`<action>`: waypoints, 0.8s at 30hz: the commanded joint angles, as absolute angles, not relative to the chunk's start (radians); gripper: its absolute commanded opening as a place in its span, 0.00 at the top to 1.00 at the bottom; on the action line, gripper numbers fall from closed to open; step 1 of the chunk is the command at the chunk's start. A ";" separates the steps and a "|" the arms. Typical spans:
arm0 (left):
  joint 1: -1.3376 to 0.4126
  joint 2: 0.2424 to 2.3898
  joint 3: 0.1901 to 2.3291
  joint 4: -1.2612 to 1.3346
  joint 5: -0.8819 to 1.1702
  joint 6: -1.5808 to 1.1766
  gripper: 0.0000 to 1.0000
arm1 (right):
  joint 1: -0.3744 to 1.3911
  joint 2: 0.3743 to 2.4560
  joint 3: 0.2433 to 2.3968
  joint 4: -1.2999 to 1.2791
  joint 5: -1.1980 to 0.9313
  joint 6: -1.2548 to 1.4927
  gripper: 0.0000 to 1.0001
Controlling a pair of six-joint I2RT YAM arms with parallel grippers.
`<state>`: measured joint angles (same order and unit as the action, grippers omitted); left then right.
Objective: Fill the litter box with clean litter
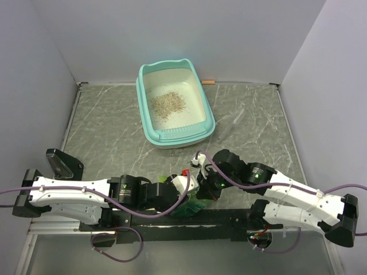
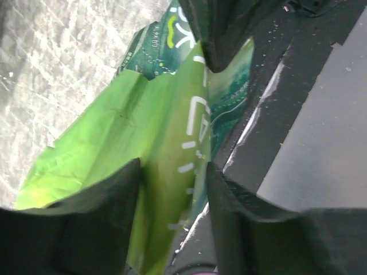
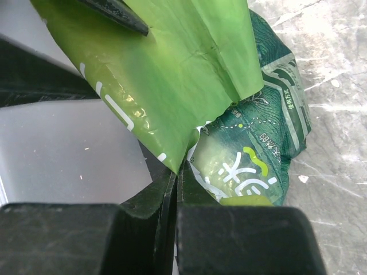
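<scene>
Bag of glossy green plastic (image 3: 183, 69) sits pinched in the right tool (image 3: 175, 169); the left tool (image 2: 173, 172) straddles it, jaws apart.

You have a grey, marble-veined table (image 1: 103, 120) closed in on three sides by plain pale walls: a back wall (image 1: 172, 34), a left wall (image 1: 28, 86) and a right wall (image 1: 327, 74). The light is even, with soft glare on the table's veined surface. A black rail (image 1: 229, 216) runs along your near edge.
</scene>
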<state>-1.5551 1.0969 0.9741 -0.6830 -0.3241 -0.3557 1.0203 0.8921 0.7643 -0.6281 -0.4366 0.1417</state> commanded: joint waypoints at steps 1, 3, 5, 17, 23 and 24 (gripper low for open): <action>-1.568 1.106 0.939 -0.689 -0.290 -0.330 0.60 | 1.009 0.870 0.769 -0.630 -0.465 0.158 1.00; -1.566 1.123 0.943 -0.692 -0.304 -0.318 0.99 | 1.008 0.873 0.769 -0.634 -0.466 0.152 1.00; -1.565 1.141 0.948 -0.696 -0.328 -0.299 0.99 | 1.008 0.874 0.775 -0.646 -0.465 0.143 1.00; -1.422 1.005 0.994 -0.652 -0.497 -0.046 0.99 | 0.907 0.934 0.991 -0.631 -0.255 -0.023 0.37; -1.397 0.922 1.048 -0.555 -0.466 0.169 0.99 | 0.854 0.930 1.074 -0.562 -0.215 -0.175 0.33; -1.397 0.920 1.064 -0.572 -0.445 0.210 0.99 | 0.856 0.917 1.071 -0.548 -0.248 -0.239 0.26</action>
<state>-1.4067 0.9951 0.9680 -0.6868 -0.3748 0.0074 0.8738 0.9443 1.0237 -0.6193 -0.2523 -0.0643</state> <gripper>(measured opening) 0.031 0.666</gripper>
